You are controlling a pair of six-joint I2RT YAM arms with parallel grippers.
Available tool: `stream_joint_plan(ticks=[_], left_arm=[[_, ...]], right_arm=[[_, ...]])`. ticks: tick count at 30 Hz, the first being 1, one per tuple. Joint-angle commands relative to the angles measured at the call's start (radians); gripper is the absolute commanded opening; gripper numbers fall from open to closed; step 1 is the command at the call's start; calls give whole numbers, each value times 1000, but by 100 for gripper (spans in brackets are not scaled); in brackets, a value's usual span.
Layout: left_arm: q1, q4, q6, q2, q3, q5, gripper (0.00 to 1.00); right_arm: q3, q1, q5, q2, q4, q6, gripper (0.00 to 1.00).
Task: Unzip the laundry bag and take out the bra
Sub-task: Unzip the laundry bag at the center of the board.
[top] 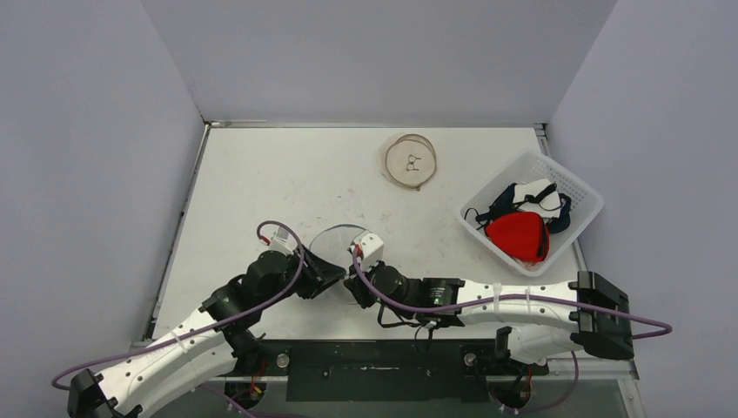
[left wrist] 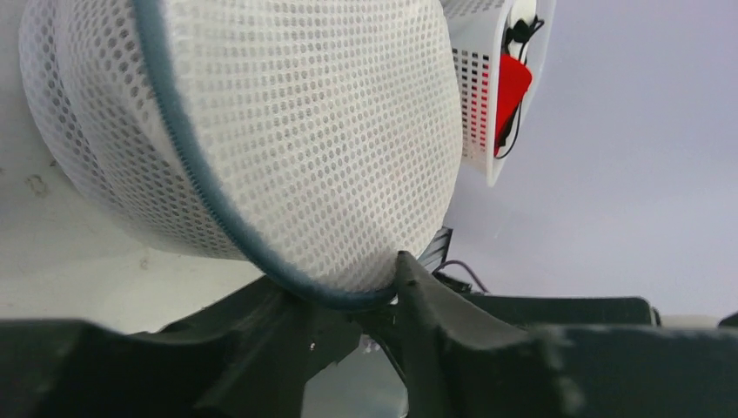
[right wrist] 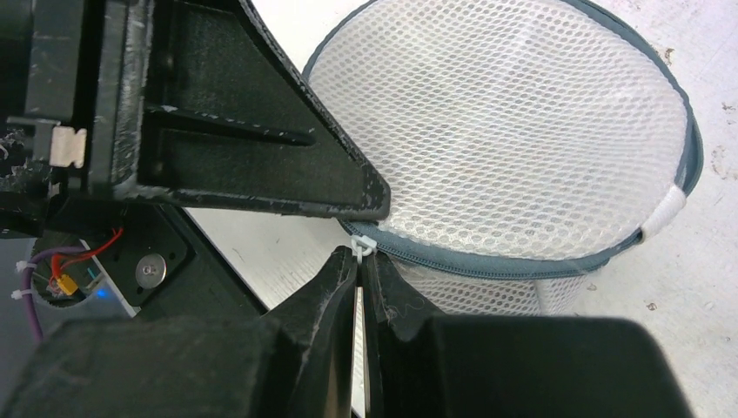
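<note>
A: Where's the bag?
B: The surface [top: 261, 174] carries the mesh laundry bag [right wrist: 522, 131] front centre, between both arms. It's zipped, and no bra is discernible through the mesh.
A: Tools?
B: The left tool [left wrist: 344, 289] straddles the teal rim [left wrist: 200, 174], touching it, likely to brace. Whether the grip is firm, cannot tell. The right tool [right wrist: 359, 261] is pinched closed on the zip-tie pull [right wrist: 364, 243], set for unzipping.

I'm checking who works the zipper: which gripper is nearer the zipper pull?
Right. The right gripper is pinched shut on the zipper pull; the left gripper has its jaws around the edge of the bag, just beside it.
</note>
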Motion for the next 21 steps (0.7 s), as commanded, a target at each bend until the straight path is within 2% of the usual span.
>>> stream_joint_plan(ticks=[1, 4, 9, 21], left_arm=[[20, 80, -5, 19, 10, -45, 30], [48, 78, 5, 28, 14, -33, 15], [103, 79, 17, 23, 1, -3, 0], [151, 77, 24, 12, -35, 32, 0]], right_arm=[[-2, 7, 15, -41, 28, 14, 5], [-7, 7, 24, -59, 17, 16, 5], [-13, 7, 48, -88, -5, 16, 5], [-91, -9, 109, -184, -96, 36, 5]])
